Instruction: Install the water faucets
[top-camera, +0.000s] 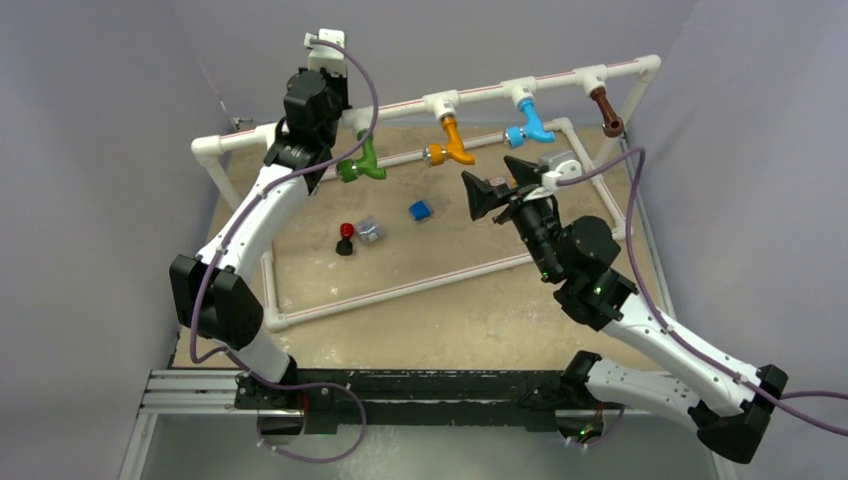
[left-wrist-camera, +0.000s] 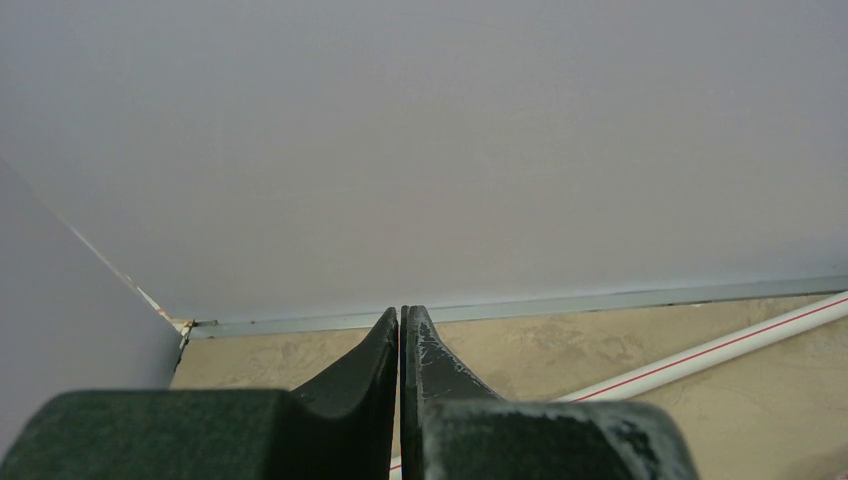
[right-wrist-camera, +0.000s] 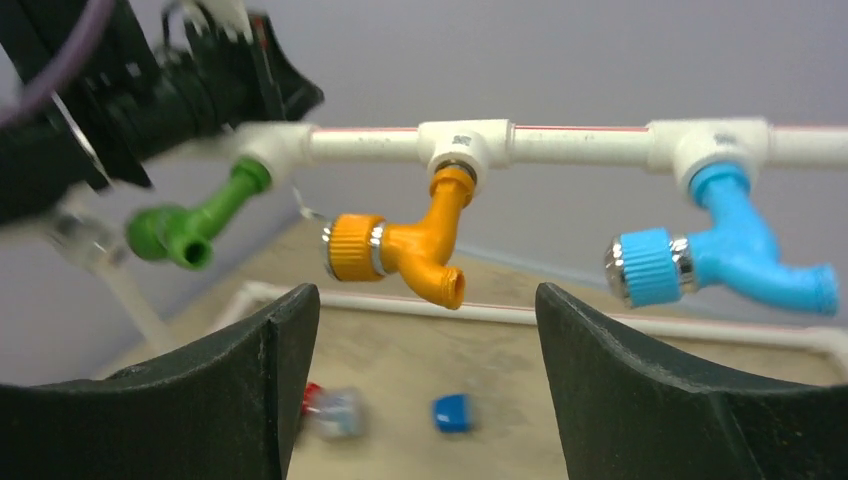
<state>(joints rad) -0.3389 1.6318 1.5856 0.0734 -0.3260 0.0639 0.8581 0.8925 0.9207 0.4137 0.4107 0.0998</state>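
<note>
Four faucets hang from the raised white pipe (top-camera: 490, 92) that crosses the far side of the table (top-camera: 480, 320) from ten o'clock to one o'clock. From left to right they are the green faucet (top-camera: 360, 165), the orange faucet (top-camera: 452, 145), the blue faucet (top-camera: 528, 128) and the brown faucet (top-camera: 606, 112). Each sits in its own white joint, so I judge the task to be nearly done or in its last check. The green one shows a ridged collar but hangs at more of a slant than the others, so it may need seating or finishing. I cannot tell how tight any of them is.

Three loose bits lie near the middle of the table: a red-and-black piece (top-camera: 346, 238), a clear piece (top-camera: 369, 230) and a blue cap (top-camera: 420, 210). Whether they belong on the faucets is not clear.

The left gripper (left-wrist-camera: 401, 315) has its fingers pressed together with nothing between them. It is up at the eleven o'clock end of the pipe, beside the green faucet's joint. The right gripper (top-camera: 497, 182) has its fingers spread wide and holds nothing. It faces the orange faucet from the near side, with a gap between them.

The overhead view alone shows the brown faucet and both arms. The right wrist view shows, close up, the metal rings behind the orange and blue collars, the green faucet's open mouth, and the left gripper by its joint, though whether they touch is unclear. The left wrist view shows only the closed fingers, the back wall and a low pipe at four o'clock, with no faucet.
</note>
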